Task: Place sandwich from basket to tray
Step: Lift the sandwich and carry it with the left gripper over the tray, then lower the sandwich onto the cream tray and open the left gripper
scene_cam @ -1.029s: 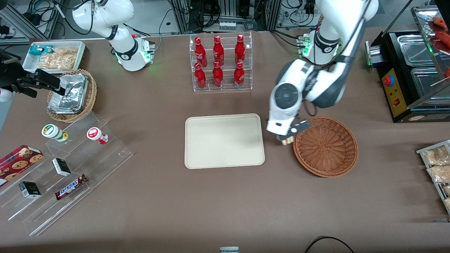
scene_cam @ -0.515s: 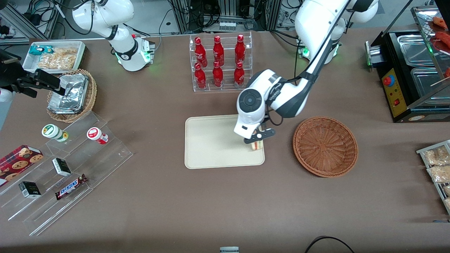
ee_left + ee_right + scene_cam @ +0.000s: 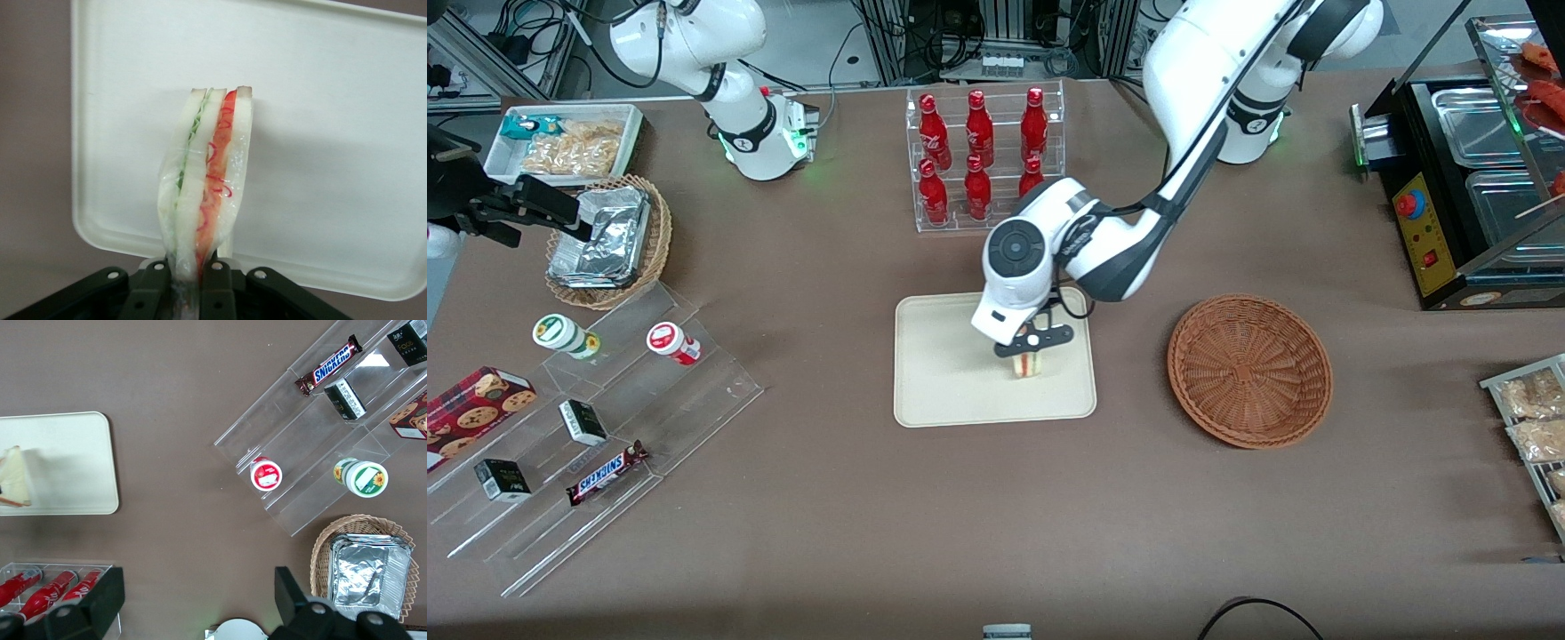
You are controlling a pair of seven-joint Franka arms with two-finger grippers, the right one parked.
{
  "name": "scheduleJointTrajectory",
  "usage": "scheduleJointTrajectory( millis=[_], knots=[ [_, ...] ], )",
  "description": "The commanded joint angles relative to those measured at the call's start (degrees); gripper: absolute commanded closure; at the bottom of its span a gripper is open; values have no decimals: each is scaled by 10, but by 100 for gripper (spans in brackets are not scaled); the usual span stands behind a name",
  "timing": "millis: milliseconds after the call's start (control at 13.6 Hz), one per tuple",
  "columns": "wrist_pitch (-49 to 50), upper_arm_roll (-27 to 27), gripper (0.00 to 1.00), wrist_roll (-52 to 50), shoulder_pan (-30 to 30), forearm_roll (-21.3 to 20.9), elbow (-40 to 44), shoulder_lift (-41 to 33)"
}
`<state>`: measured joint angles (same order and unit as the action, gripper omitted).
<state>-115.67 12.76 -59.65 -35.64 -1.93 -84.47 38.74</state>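
Note:
My left gripper (image 3: 1032,348) hangs over the cream tray (image 3: 943,391), in the tray's half toward the reddish-brown wicker basket (image 3: 1250,370). Its fingers (image 3: 217,280) are shut on the sandwich (image 3: 1030,364), a wrapped wedge of pale bread with green and red filling (image 3: 203,173). The sandwich points down at the tray (image 3: 333,120); whether it touches the tray surface I cannot tell. The sandwich (image 3: 15,477) also shows over the tray (image 3: 73,463) in the right wrist view. The basket holds nothing and stands beside the tray, toward the working arm's end of the table.
A clear rack of red bottles (image 3: 983,156) stands farther from the front camera than the tray. Toward the parked arm's end lie a tan basket of foil packets (image 3: 605,240), a white snack bin (image 3: 569,142) and clear stepped shelves (image 3: 596,418) with snacks. A black food warmer (image 3: 1467,178) stands at the working arm's end.
The gripper has carried the sandwich from the basket's rim sideways over the tray, now well inside the tray's edge. The basket stays where it was.

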Motion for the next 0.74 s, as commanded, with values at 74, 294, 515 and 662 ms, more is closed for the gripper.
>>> scheduleJointTrajectory(
  millis=[74,294,515,662],
  knots=[
    [-12,-4,91,-27,-29,-7,59,48],
    [-12,-5,91,-40,-32,-25,88,69],
    [-13,-4,91,-76,-39,-73,97,78],
    [-14,-4,91,-77,-40,-73,97,81]
  ],
)
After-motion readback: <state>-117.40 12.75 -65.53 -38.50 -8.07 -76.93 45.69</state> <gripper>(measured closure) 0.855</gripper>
